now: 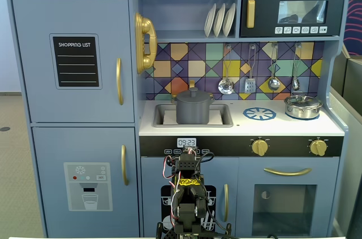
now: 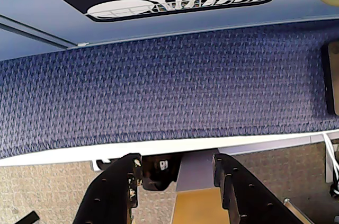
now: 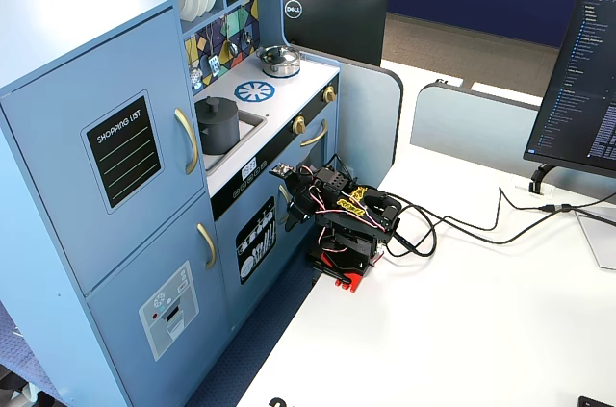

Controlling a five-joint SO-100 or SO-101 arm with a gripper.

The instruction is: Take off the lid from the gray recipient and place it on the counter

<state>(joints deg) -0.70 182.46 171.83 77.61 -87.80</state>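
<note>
The gray recipient (image 1: 193, 112) stands in the sink recess of the white counter (image 1: 283, 127), and it also shows in the other fixed view (image 3: 218, 130). The dark-gray lid (image 1: 193, 95) with its small knob sits on it, seen too from the side (image 3: 215, 104). The arm is folded low on the white table in front of the toy kitchen, well below the counter. My gripper (image 2: 176, 163) is open and empty, with the jaws apart over the table's edge and the blue carpet. It points at the kitchen's lower door (image 3: 292, 203).
A shiny silver pot (image 1: 303, 106) with its own lid stands at the counter's right, next to the printed blue burner ring (image 1: 259, 114). Utensils hang above the counter. Cables (image 3: 452, 224) trail from the arm across the table. A monitor (image 3: 577, 89) stands at the right.
</note>
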